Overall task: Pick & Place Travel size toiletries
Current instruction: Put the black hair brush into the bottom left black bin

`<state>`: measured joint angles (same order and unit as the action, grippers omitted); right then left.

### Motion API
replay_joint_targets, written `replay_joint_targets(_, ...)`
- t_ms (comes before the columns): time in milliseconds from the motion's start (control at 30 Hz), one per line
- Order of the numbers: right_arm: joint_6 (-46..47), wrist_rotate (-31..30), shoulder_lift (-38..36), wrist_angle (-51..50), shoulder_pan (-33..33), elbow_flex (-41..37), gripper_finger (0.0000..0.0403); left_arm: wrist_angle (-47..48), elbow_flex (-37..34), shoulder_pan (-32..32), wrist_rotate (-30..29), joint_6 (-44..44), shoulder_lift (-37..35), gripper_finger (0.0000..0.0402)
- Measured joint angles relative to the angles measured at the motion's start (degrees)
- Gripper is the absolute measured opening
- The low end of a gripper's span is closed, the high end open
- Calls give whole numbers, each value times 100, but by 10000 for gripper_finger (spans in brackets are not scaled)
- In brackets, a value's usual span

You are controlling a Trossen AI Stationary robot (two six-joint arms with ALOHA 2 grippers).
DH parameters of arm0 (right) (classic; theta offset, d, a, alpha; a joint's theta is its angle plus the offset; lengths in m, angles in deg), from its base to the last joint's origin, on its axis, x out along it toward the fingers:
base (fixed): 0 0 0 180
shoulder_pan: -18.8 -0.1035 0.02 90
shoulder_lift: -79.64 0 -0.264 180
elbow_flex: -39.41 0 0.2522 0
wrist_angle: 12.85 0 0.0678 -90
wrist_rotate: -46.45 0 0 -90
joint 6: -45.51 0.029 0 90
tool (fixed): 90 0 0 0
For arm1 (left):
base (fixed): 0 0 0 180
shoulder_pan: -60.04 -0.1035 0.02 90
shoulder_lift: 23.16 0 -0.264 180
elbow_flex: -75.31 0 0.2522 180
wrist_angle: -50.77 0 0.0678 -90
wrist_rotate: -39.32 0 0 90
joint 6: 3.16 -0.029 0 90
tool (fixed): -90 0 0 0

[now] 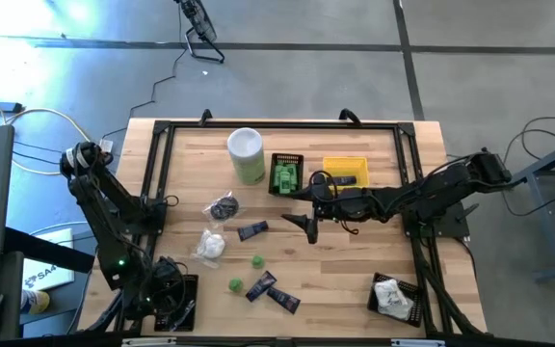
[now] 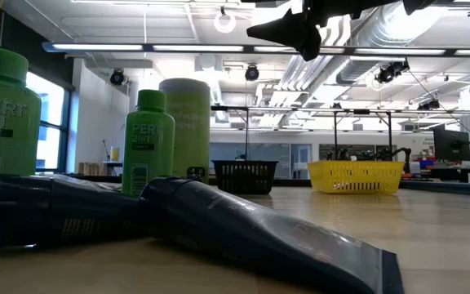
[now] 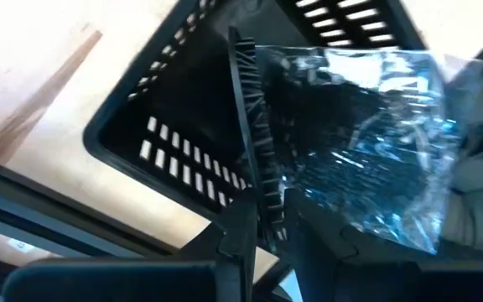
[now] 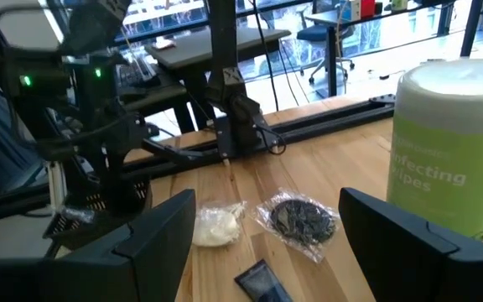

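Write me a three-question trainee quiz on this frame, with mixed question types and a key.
1. True or false: the right gripper holds a navy tube.
2. Where are the green bottles stored? A: in the yellow basket. B: in the black basket beside the canister. C: in the right-corner basket.
3. Fill in: the left gripper is over the ____ corner basket.

Key: 1 false, since its fingers are apart and empty; 2 B; 3 black.
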<state>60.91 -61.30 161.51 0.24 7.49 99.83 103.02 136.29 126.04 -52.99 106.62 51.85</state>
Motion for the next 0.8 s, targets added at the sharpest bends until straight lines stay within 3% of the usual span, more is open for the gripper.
replay_joint_targets(433, 2, -3, -1, 33, 6, 2, 286, -127, 0, -2, -227, 2, -143, 61)
replay_joint_targets(633, 2, -3, -1, 42, 6, 2, 286, -193, -2, -2, 196, 2, -223, 61)
replay_joint_targets(800, 2, -6, -1, 45, 6, 2, 286, -197, -4, -2, 197, 4, -446, 61)
